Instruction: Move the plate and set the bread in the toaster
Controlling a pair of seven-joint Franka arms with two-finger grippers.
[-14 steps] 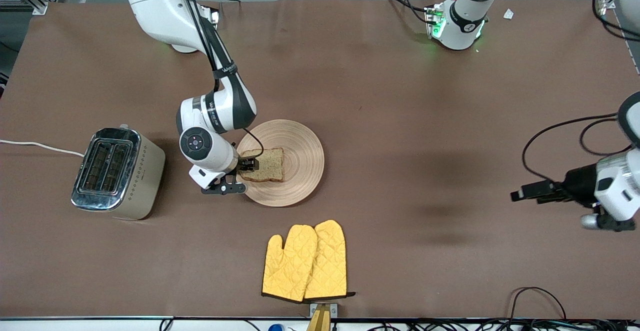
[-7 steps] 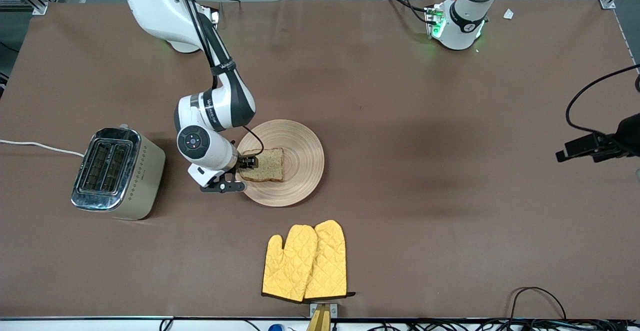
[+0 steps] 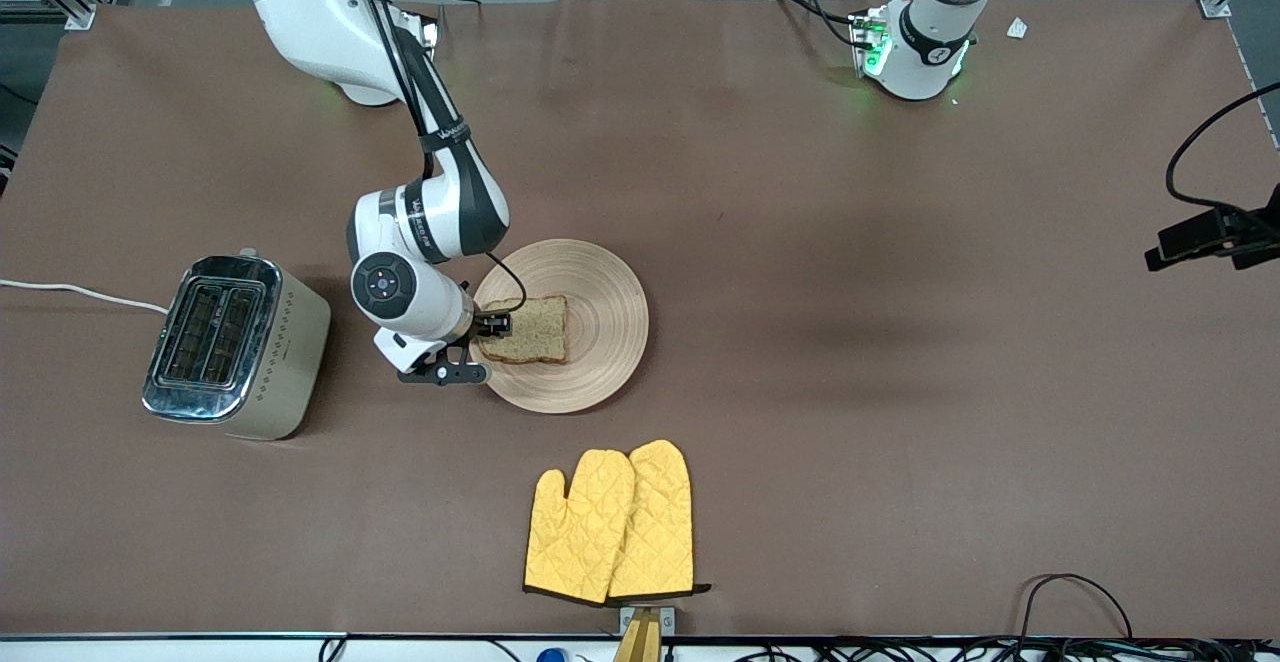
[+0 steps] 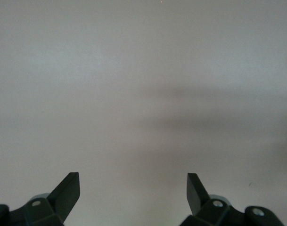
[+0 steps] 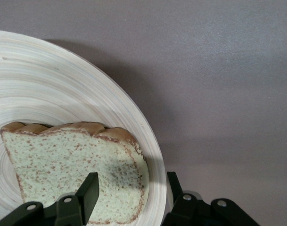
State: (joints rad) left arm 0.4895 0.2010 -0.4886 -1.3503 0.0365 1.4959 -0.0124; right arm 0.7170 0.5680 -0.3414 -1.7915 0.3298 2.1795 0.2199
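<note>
From the front, we see the right gripper [image 3: 497, 323] at the bread [image 3: 528, 329] on the plate [image 3: 600, 314], beside the toaster [image 3: 233, 346]. Left wrist: left gripper [image 4: 133, 188] wide open, empty. Right wrist: its fingers [image 5: 90, 190] straddle the bread's [image 5: 72, 162] edge, one over the slice, one outside the plate's [image 5: 53, 94] rim.

The right gripper [image 5: 133, 190] stands with fingers apart at the wooden plate's [image 5: 63, 89] rim, one finger [image 5: 90, 188] over the bread slice [image 5: 63, 165], the other outside the rim above the brown table cover [image 5: 218, 84].
</note>
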